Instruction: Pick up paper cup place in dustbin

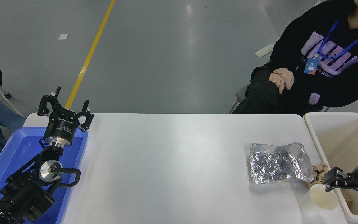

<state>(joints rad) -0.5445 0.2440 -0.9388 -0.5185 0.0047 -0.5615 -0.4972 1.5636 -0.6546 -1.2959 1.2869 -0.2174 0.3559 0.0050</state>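
The paper cup [322,197] stands upright at the table's near right corner, its cream mouth facing the camera, right against the dustbin [343,133], a big cream-white tub along the right edge. My right gripper [349,190] comes in over the tub's left wall and stands open. One finger hangs at the cup's upper rim and the other is inside the tub; whether the finger touches the cup does not show. Over at the lower left, my left gripper [65,109] is parked open above a blue tray.
A crinkled silver foil bag [278,163] lies just left of a crumpled brown paper wad [319,170], both close behind the cup. The blue tray [14,149] fills the table's left end. A person in black sits at the far right, hands in lap.
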